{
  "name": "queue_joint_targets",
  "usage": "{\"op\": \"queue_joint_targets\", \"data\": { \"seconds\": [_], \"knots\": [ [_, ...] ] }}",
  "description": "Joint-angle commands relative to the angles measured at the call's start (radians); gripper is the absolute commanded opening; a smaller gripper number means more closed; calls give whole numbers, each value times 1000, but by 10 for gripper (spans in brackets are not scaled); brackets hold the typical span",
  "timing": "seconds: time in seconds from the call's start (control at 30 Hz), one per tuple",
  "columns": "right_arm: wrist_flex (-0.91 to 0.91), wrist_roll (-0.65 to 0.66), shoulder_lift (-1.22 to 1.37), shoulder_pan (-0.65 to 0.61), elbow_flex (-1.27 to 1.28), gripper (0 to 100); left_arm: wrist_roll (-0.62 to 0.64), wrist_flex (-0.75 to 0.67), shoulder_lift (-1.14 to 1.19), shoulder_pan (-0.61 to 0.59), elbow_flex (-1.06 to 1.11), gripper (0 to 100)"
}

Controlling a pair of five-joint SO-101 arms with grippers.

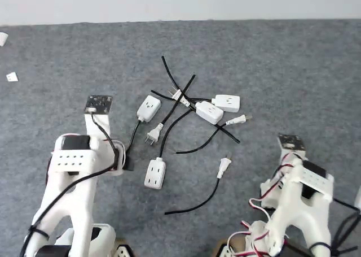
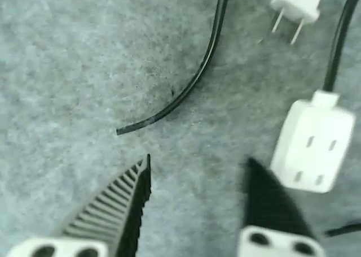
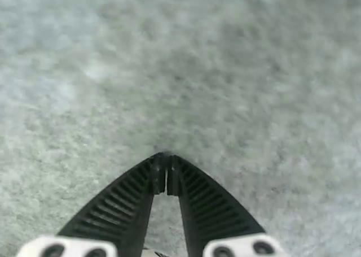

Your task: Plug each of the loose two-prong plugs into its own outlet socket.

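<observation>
on the grey worktop (image 1: 293, 59), seen from above, the left claw (image 2: 198, 161) hangs wide open and empty, farther away than the shut, empty right claw (image 3: 166, 164). the outlet socket (image 1: 155, 173) lies just beside it at about 4 o'clock, long axis 12-to-6, with the loose plug (image 1: 153, 134) at about 2 o'clock.

Grey felt-like table top (image 1: 304, 59) is carrying a loose tangle. Four white sockets are lying flat on it: left socket (image 1: 148, 107), near socket (image 1: 155, 173), then middle socket (image 1: 209, 112) and far socket (image 1: 228, 103) just beside each other. Centre plug (image 1: 153, 135) and right plug (image 1: 224, 166) are lying among crossing black cords (image 2: 192, 86). Small white scraps (image 1: 12, 76) are sitting at the far left edge.
</observation>
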Motion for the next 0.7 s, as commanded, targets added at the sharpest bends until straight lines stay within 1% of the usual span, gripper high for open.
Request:
{"op": "queue_joint_targets", "data": {
  "seconds": [0.0,0.03,0.13,0.23,0.3,0.37,0.43,0.5,0.57,0.6,0.67],
  "knots": [
    [-16,-9,-33,-108,-32,9,-118,-138,-72,-12,56,43],
    [-21,-11,-39,-133,-32,9,-118,-158,-109,-12,77,14],
    [-36,-52,-104,-191,-31,9,-112,-180,-276,-12,163,26],
    [-59,-94,-209,-259,0,9,-41,-183,-485,-12,255,30],
    [-62,-118,-288,-326,31,9,-23,-181,-605,-12,334,30],
    [-61,-118,-348,-397,61,9,-40,-180,-686,-12,404,30],
    [-67,-120,-394,-460,87,12,-81,-149,-718,-41,440,31],
    [-62,-114,-406,-506,94,57,-123,-120,-721,-103,443,31],
    [-59,-89,-406,-552,98,141,-157,-123,-721,-173,446,33],
    [-58,-46,-406,-581,100,181,-166,-123,-724,-206,446,43],
    [-39,92,-407,-645,100,229,-167,-123,-729,-244,444,80]
  ]
}}
